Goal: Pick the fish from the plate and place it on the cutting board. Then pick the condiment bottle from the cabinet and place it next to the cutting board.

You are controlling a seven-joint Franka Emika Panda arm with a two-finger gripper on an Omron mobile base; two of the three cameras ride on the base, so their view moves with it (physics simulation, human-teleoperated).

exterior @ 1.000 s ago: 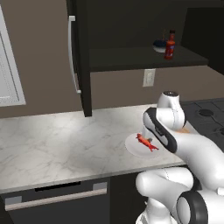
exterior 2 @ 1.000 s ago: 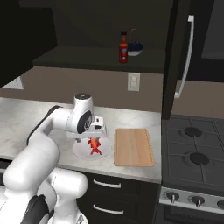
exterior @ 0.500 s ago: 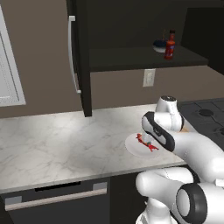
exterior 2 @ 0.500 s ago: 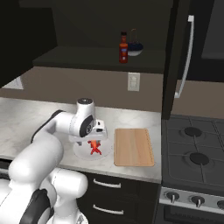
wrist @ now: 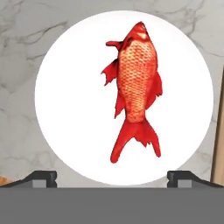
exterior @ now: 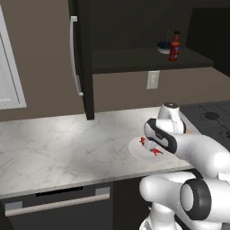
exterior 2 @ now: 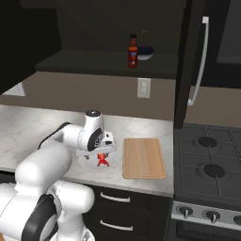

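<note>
Red-orange fish (wrist: 134, 87) lying flat near the middle of a round white plate (wrist: 65, 87) on a marbled counter (exterior: 54, 148). Gripper (wrist: 111, 177) poised above the plate, jaws spread wide, pinching nothing, fingertips (wrist: 41, 177) just short of the tail. Tan cutting board (exterior 2: 143, 157) just beside the plate. Red condiment bottle (exterior 2: 133, 52) upright on the dark cabinet (exterior: 134, 60) shelf, beside a dark bowl (exterior 2: 145, 52).

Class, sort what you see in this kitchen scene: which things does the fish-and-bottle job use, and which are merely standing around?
Belong to the job: fish; plate under it; cutting board; condiment bottle; cabinet; open gripper above the plate.

Just standing about: dark bowl beside the bottle; stove; wall outlet.
</note>
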